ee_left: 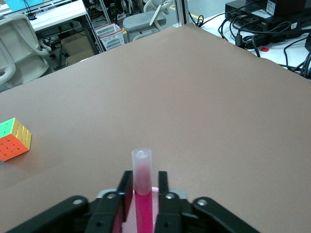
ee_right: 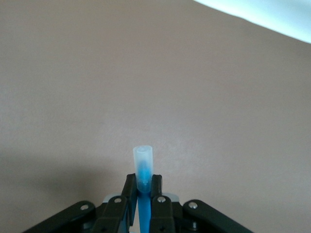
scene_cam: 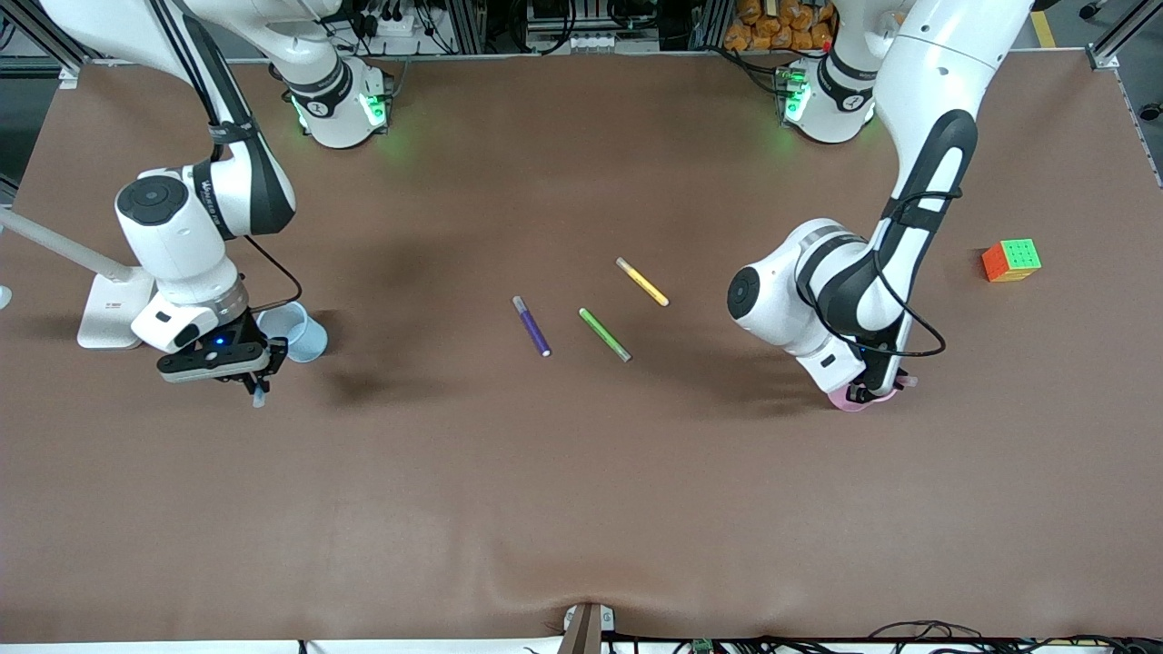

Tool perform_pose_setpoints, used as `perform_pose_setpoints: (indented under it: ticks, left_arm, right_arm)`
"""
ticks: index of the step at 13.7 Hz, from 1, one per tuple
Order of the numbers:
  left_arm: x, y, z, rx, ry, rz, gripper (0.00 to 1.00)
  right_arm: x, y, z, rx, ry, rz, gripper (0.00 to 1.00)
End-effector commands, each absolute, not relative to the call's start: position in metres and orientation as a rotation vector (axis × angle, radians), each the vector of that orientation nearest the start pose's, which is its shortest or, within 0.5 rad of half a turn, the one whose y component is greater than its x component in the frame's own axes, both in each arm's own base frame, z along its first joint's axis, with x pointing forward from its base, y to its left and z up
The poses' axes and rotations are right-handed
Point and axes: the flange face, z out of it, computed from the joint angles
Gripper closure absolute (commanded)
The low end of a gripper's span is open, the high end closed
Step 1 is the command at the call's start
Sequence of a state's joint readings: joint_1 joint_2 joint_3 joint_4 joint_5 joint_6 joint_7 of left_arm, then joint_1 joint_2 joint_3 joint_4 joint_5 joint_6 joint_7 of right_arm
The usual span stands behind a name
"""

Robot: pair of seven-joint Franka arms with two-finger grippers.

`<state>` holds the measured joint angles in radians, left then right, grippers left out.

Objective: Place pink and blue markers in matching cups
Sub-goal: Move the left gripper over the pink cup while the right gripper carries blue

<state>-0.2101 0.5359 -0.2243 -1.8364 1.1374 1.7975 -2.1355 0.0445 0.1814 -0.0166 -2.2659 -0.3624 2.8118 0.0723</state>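
Observation:
My right gripper (scene_cam: 254, 380) is shut on the blue marker (scene_cam: 259, 398), which points down over the table beside the light blue cup (scene_cam: 298, 331). In the right wrist view the marker (ee_right: 144, 204) is pinched between the fingers of that gripper (ee_right: 143, 178), its pale end past the tips. My left gripper (scene_cam: 870, 393) is low over the light pink cup (scene_cam: 849, 405). The pink marker (ee_left: 142, 194) runs between its fingers into the pink cup (ee_left: 129, 214), its pale end (scene_cam: 909, 381) past the rim. The left gripper's (ee_left: 145, 174) jaws stand slightly apart from the marker.
Purple (scene_cam: 531, 325), green (scene_cam: 604, 334) and yellow (scene_cam: 642, 282) markers lie mid-table. A colour cube (scene_cam: 1011, 260) sits toward the left arm's end and shows in the left wrist view (ee_left: 14, 140). A white stand base (scene_cam: 114, 309) lies by the blue cup.

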Motion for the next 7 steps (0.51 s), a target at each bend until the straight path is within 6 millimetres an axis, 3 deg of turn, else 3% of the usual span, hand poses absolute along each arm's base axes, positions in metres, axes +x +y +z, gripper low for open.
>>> perform_pose_setpoints:
  ticks: [1,2,6,7]
  left_arm:
    - [0.591,-0.186,0.246,-1.923,-1.175,-0.924,0.18]
    - [0.591,-0.186,0.247,-1.929,-1.158,-0.918,0.0]
    - [0.594,-0.186,0.255,-1.942,-1.135,-0.906,0.0]
    - [0.602,-0.187,0.266,-1.96,-1.135,-0.89,0.0]
  right_arm:
    - [0.545,0.026,0.306,-3.206,-0.463,-0.613,1.0]
    - [0.541,0.026,0.308,-3.206,-0.446,-0.614,1.0]
    - [0.534,0.015,0.305,-3.213,-0.412,-0.606,1.0]
    - [0.531,0.013,0.305,-3.215,-0.407,-0.599,1.0]
